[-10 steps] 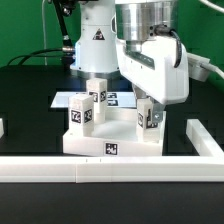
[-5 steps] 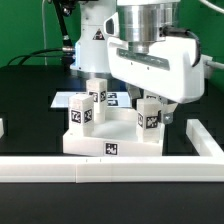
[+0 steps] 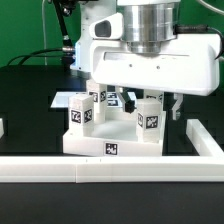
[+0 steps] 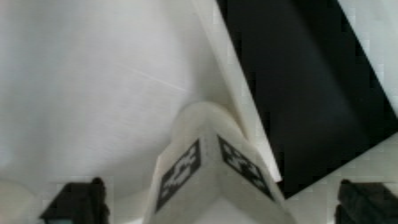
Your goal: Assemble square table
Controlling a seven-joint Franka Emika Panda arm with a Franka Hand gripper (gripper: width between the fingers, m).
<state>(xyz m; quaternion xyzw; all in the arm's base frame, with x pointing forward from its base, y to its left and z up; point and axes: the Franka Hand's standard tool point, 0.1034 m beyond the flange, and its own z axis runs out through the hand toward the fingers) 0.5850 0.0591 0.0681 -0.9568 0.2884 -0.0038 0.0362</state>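
The square table's white slab lies upside down mid-table, a tag on its front edge. White tagged legs stand upright in its corners: one at the exterior view's left, one behind it, one at the right front. My gripper hangs over the right front leg, open, its dark fingers standing apart on either side. In the wrist view the leg shows two tagged faces between the fingertips, touching neither; my gripper is open there.
A long white border rail runs along the front, and an angled piece runs at the exterior view's right. The marker board lies behind the slab. The arm's base stands at the back, with cables to the left.
The jaws have opened off the right front leg, which stays upright in its corner. The wrist has turned, so the hand now shows its broad side.
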